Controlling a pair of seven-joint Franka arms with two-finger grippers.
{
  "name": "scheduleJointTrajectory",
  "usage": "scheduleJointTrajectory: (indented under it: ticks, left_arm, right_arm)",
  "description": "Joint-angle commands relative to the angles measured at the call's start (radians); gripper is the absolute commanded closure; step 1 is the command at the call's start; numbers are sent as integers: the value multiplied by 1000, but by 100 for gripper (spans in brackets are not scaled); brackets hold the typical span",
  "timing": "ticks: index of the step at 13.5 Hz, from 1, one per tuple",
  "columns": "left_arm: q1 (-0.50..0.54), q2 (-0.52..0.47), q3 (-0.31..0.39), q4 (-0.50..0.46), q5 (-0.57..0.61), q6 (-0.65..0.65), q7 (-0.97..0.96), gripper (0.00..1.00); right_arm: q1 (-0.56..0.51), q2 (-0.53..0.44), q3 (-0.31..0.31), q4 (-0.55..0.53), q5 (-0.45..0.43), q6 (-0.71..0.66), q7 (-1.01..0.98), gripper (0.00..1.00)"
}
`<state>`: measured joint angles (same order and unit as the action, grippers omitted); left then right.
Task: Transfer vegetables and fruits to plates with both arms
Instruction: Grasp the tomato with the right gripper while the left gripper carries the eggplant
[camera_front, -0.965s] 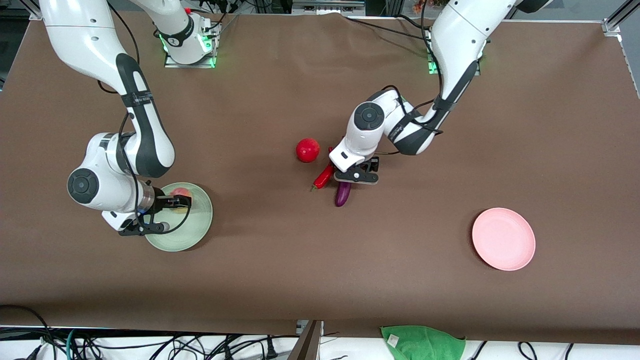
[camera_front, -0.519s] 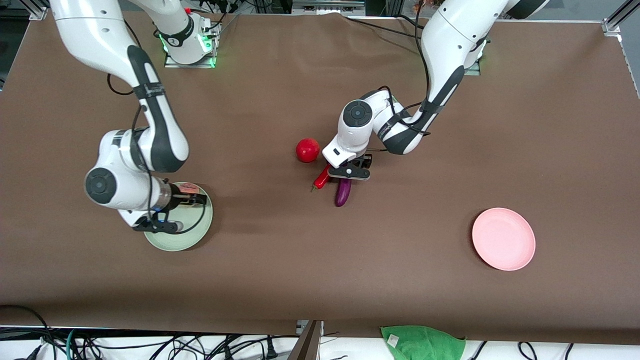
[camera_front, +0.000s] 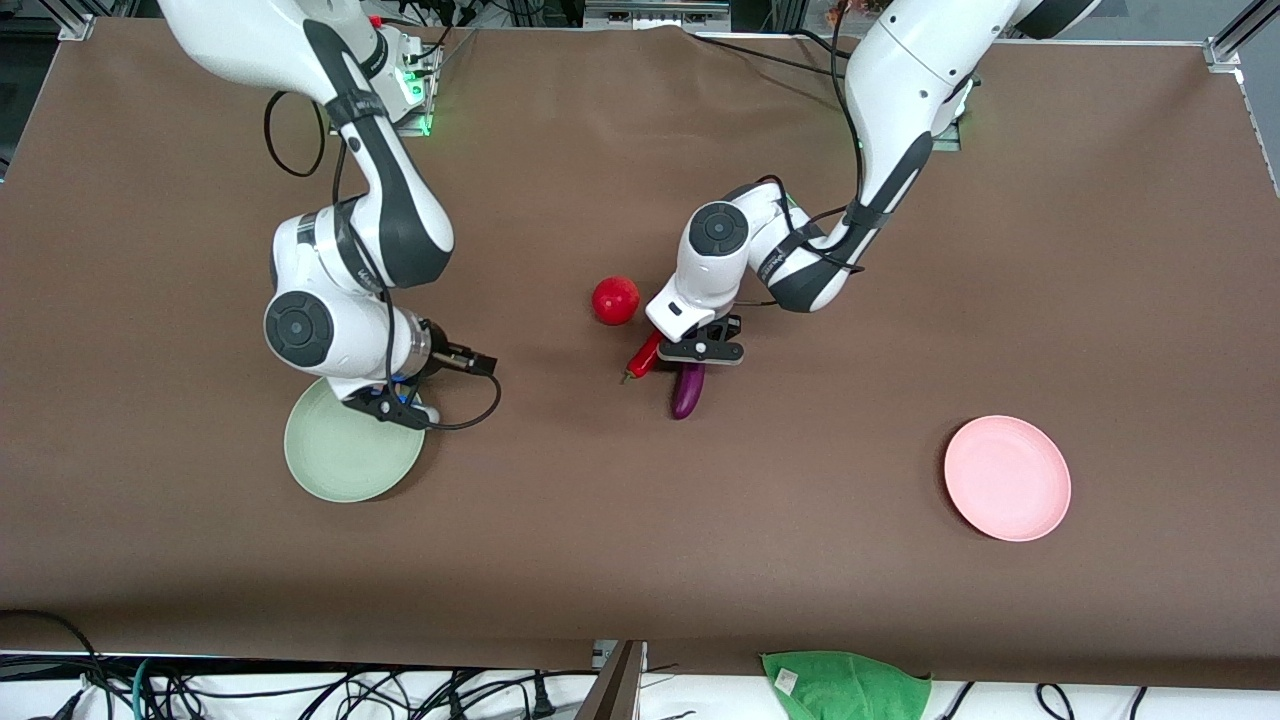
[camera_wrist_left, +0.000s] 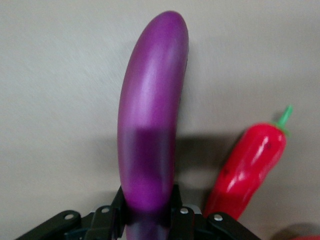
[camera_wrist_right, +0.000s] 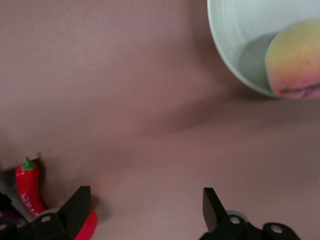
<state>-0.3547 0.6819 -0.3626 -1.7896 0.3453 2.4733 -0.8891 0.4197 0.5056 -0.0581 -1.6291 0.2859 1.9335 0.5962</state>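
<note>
My left gripper (camera_front: 703, 350) is shut on the stem end of the purple eggplant (camera_front: 686, 391), which lies at table level in the middle; the left wrist view shows the eggplant (camera_wrist_left: 150, 125) between the fingers. The red chili (camera_front: 645, 355) lies beside it, and also shows in the left wrist view (camera_wrist_left: 250, 165). The red apple (camera_front: 615, 300) sits just farther from the camera. My right gripper (camera_front: 488, 362) is open and empty over bare table beside the mint green plate (camera_front: 335, 465). The peach (camera_wrist_right: 295, 60) lies in that plate (camera_wrist_right: 225, 45); the arm hides it in the front view. The pink plate (camera_front: 1007, 492) holds nothing.
A green cloth (camera_front: 845, 685) lies at the table's front edge with cables below it. The right wrist view shows the chili (camera_wrist_right: 27, 190) and a sliver of the apple (camera_wrist_right: 90, 227) ahead of the open fingers.
My right gripper has let go of the peach in the green plate and swung off it toward the table's middle. My left gripper has settled on the eggplant.
</note>
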Motion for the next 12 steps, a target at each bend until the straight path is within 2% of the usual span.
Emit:
scheduleJointTrajectory:
  ticks: [1,4,6,8,10,12]
  left_arm:
    - [92,-91,-7,-16,14,-20,57,100]
    - [206,-142,-27,-17,-25,-60,201,100]
    - [281,-163,-27,-17,-31,-109,300,100]
    - [368,-183,-27,-17,-31,-148,439,100]
    - [436,-188,-15,-16,-67,-175,609,99]
    - [496,-194,26,-16,-135,-180,744,99]
  right_arm:
    - [-13,-54,58,-79,36,16,103,1]
    - [-13,-126,136,-222,59,138,203,1]
    - [-13,-154,231,-337,59,305,284,1]
    - [0,-144,305,-383,58,447,359,1]
    - [75,-121,305,-393,58,531,378,1]
    - [102,-95,304,-405,50,599,378,1]
